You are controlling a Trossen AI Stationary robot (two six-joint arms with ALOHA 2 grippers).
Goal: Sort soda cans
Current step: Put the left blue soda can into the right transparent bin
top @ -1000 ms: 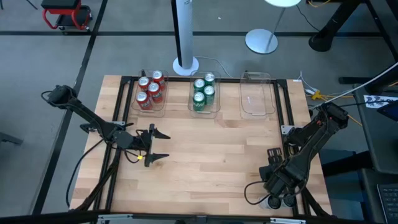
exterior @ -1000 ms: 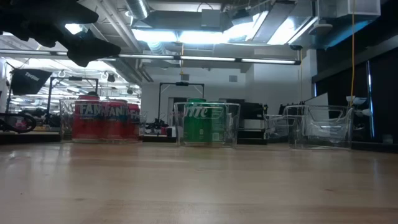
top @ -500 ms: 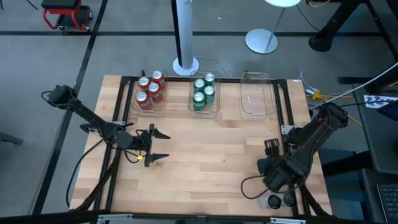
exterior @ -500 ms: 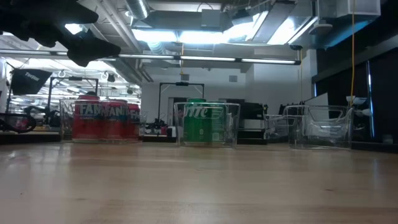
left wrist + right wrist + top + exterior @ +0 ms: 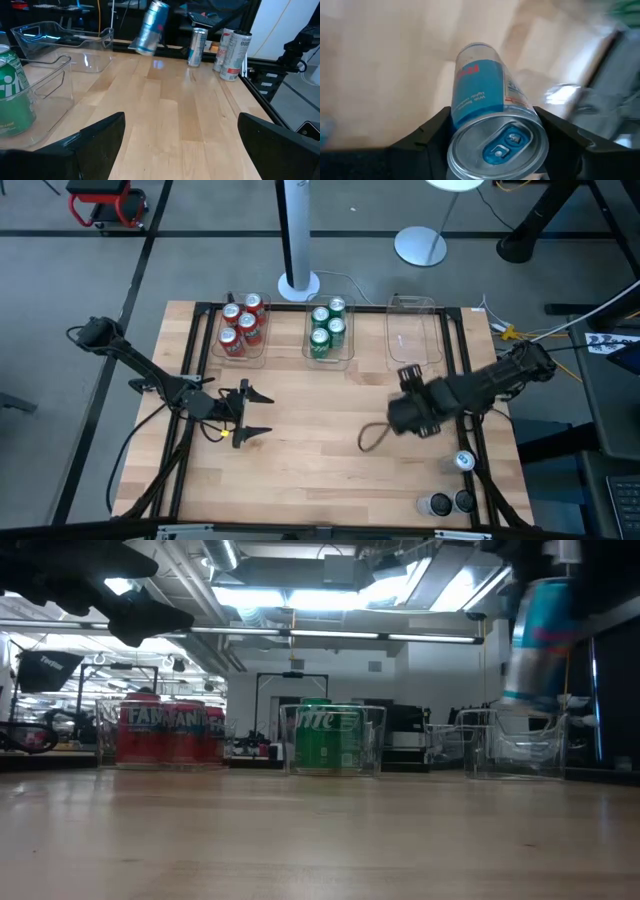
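Above the right half of the tabletop (image 5: 330, 440), the right gripper (image 5: 407, 412) carried a blue can (image 5: 482, 90) clear of the wood, its jaws pinching the can by its sides just under the silver top. That side grip left the lid free and, by my reading, suited setting the can down upright in the empty clear bin (image 5: 415, 332) at the far right of the row, which the arm seemed to be heading toward. The can's long axis was not plumb: in the left wrist view it leaned, top toward the three cans still waiting and base toward the bins, and in the right wrist view its lid faced the camera with its base pointing away over the wood.

Red cans (image 5: 240, 323) stood upright, tops up, in the left bin (image 5: 262, 350), and green cans (image 5: 327, 325) in the middle bin (image 5: 348, 352), so each colour kept its own container. Three more cans (image 5: 452, 485) stood upright near the tabletop's right front corner, well apart from the bins, apparently awaiting their turn.

The left gripper (image 5: 253, 414) hovered over the left half of the tabletop, jaws spread wide and holding nothing, out of the carrying arm's way.
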